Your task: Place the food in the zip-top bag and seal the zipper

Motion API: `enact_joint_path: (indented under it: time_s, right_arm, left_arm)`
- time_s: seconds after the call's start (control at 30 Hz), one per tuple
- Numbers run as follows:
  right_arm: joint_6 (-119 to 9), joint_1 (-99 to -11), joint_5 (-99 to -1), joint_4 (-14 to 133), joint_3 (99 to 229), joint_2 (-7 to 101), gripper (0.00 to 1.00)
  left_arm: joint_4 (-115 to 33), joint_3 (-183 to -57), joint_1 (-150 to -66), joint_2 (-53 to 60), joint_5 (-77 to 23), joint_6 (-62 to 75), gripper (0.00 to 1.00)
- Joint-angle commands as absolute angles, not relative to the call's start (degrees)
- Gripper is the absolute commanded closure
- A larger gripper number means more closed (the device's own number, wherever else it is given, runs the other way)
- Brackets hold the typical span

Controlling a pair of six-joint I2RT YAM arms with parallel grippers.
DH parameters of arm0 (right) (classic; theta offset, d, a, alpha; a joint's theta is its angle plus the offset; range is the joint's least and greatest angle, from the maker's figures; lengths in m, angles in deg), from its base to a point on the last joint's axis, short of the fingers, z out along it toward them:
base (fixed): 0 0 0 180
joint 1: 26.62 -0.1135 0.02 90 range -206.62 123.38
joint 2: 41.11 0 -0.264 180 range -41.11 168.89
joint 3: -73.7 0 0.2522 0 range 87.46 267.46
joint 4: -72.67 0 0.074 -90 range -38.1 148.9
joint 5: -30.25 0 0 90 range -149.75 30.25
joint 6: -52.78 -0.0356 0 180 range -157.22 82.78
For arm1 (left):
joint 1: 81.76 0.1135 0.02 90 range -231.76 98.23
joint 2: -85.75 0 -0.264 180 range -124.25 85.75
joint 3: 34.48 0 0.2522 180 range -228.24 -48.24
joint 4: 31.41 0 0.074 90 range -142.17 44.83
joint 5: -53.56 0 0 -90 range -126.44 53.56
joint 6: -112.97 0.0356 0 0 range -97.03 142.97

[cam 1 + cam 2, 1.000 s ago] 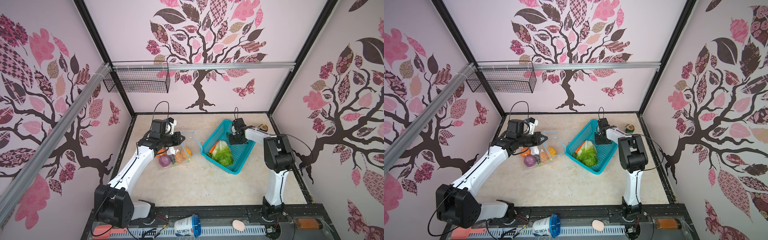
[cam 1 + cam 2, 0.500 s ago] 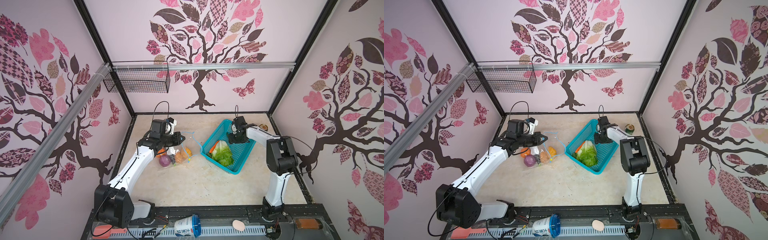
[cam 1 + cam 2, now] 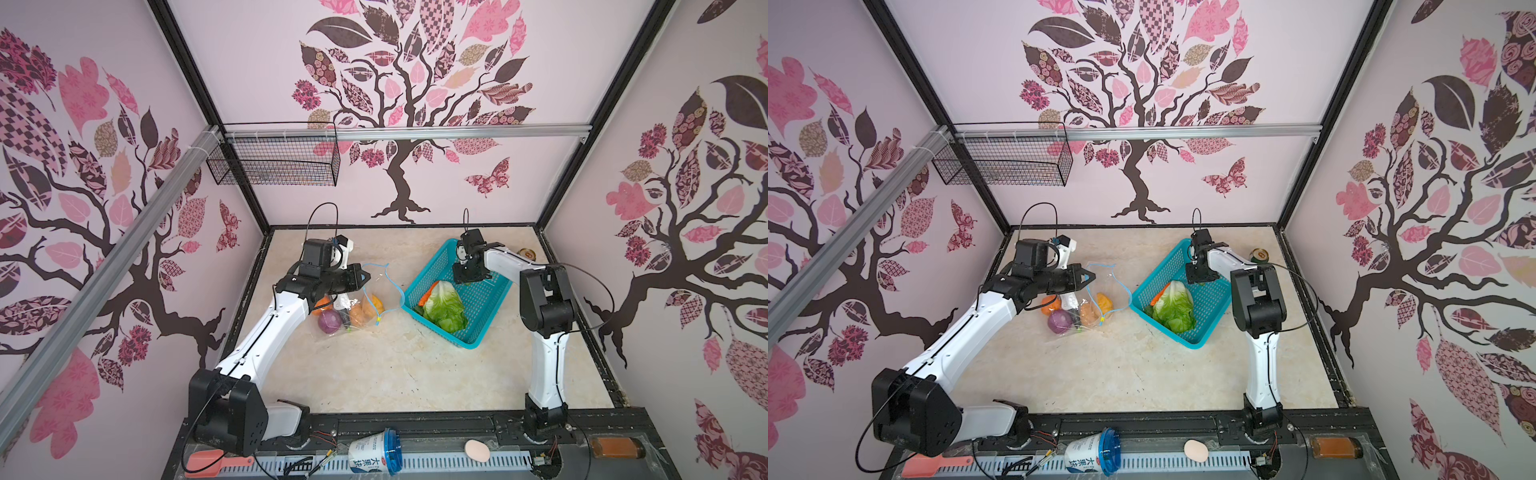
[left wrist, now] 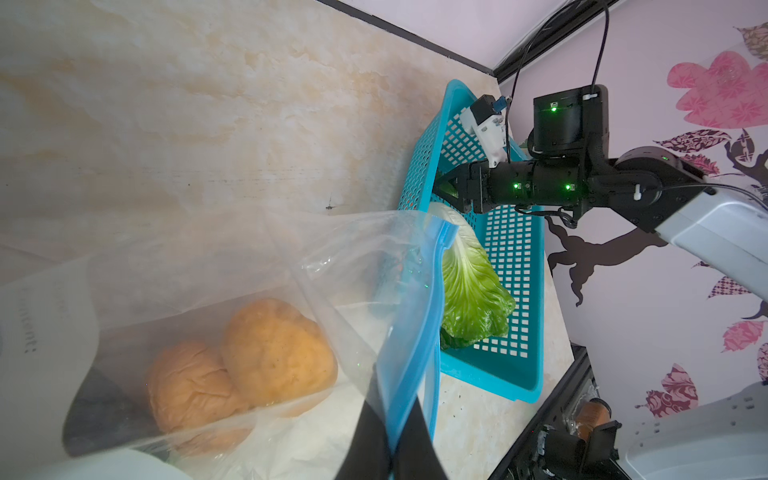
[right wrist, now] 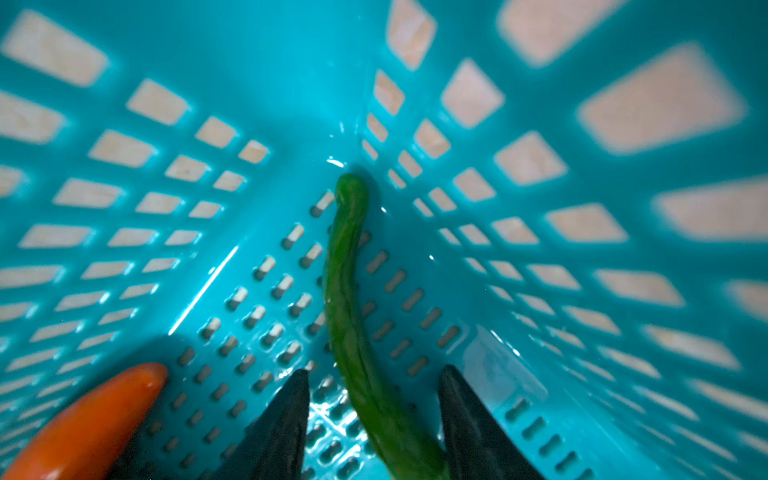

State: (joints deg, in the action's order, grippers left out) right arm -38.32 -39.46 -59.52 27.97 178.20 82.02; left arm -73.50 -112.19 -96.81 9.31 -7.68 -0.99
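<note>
The clear zip-top bag (image 3: 360, 308) lies left of centre with a purple onion (image 3: 329, 322), tan potatoes (image 4: 274, 349) and an orange piece (image 3: 372, 303) inside. My left gripper (image 4: 395, 386) is shut on the light-blue zipper (image 4: 419, 316) and holds the bag's mouth up. A yellow slider (image 3: 378, 320) hangs low on the strip. In the teal basket (image 3: 432, 254) lie the leafy cabbage (image 3: 444, 307) and a carrot (image 3: 428, 293). My right gripper (image 5: 374, 372) is down in the basket's far corner, open, with a long green pepper (image 5: 345, 270) between its fingers.
A green can (image 3: 528, 252) stands at the back right. A black wire basket (image 3: 274, 162) hangs on the back wall. Along the front rail lie a pink spatula (image 3: 216, 461), a tipped cup (image 3: 374, 453), a pale egg shape (image 3: 477, 451) and an amber bottle (image 3: 615, 448).
The right arm's elbow swung a little outward and came back, while its gripper stayed in the basket's far corner. The left arm and the bag have not moved.
</note>
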Motion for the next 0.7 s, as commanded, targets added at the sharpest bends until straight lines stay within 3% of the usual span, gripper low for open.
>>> enact_joint_path:
  time_s: [0.0, 0.4, 0.67]
  right_arm:
    - [-38.4, -39.9, -59.6, 25.8, 177.9, 84.7, 0.58]
    - [-38.2, -39.9, -59.0, 26.5, 176.2, 81.2, 0.89]
    - [-40.4, -39.9, -60.4, 26.7, 173.8, 73.0, 0.91]
  left_arm:
    - [-72.5, -111.1, -97.1, 9.6, -7.4, -0.4, 1.0]
    - [-72.6, -111.1, -97.1, 9.7, -7.6, -0.3, 1.0]
    - [-72.6, -111.1, -97.1, 9.9, -7.7, -0.2, 1.0]
